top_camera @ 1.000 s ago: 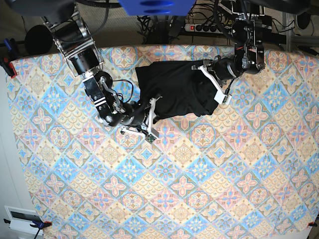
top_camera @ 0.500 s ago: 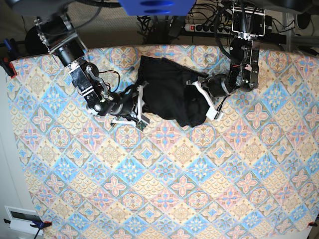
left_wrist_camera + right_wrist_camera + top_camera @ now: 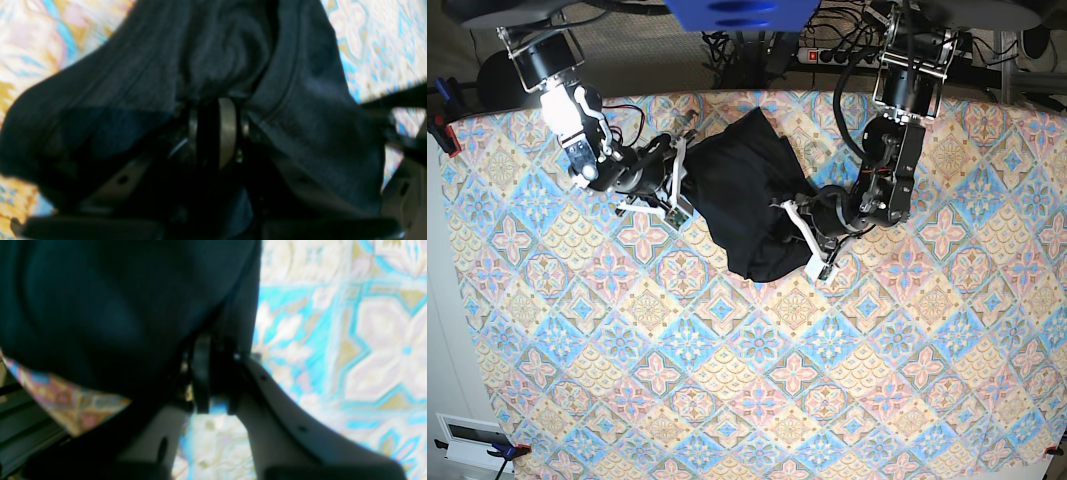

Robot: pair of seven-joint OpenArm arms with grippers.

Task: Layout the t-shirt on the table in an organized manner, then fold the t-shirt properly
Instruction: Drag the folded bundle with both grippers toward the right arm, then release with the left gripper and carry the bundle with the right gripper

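The black t-shirt (image 3: 742, 195) lies bunched in a diagonal heap near the back middle of the patterned table (image 3: 777, 380). My right gripper (image 3: 679, 185) is shut on the shirt's left edge. In the right wrist view its fingertips (image 3: 213, 373) pinch a hem of the t-shirt (image 3: 100, 306), with the table (image 3: 350, 340) beside it. At the shirt's lower right corner my left gripper (image 3: 799, 232) is shut too. In the left wrist view the t-shirt (image 3: 300, 100) drapes over that gripper (image 3: 217, 130) and hides most of its fingers.
A power strip (image 3: 835, 56) and cables lie behind the table's back edge. Red clamps (image 3: 442, 135) hold the cloth at the left edge. A white device (image 3: 472, 440) sits off the front left corner. A blue part (image 3: 727, 12) overhangs at the top.
The right gripper has pulled the shirt's left edge up and left toward the back. The left gripper has carried its end down and left, turning the shirt into a diagonal bunch.
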